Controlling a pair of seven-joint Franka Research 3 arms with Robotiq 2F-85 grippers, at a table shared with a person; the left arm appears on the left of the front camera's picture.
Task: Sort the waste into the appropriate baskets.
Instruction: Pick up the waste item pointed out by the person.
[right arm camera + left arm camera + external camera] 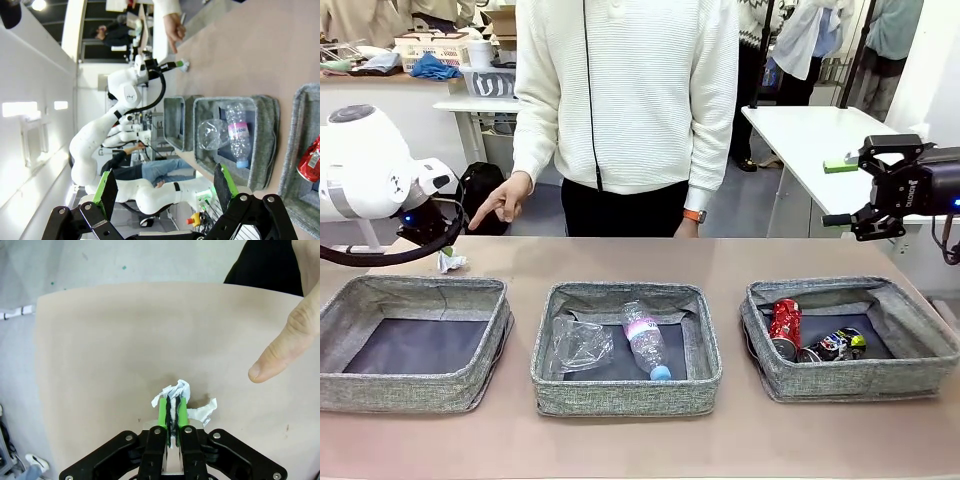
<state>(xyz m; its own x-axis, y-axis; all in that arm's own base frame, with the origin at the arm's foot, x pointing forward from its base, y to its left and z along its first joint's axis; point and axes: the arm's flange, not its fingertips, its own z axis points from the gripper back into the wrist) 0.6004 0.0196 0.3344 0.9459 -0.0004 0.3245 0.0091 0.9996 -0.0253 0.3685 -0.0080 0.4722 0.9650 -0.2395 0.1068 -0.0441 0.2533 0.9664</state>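
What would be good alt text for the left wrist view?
The left pincer is shut on a white paper wad lying on the beige table. A person's hand points a finger toward it from the right.

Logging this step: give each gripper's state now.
Left gripper: shut on the white paper wad.
Right gripper: open, holding nothing.

Person's pointing hand (507, 199) just beside the paper wad (451, 262), left basket (415, 342) empty, open tabletop (650, 255) behind the baskets
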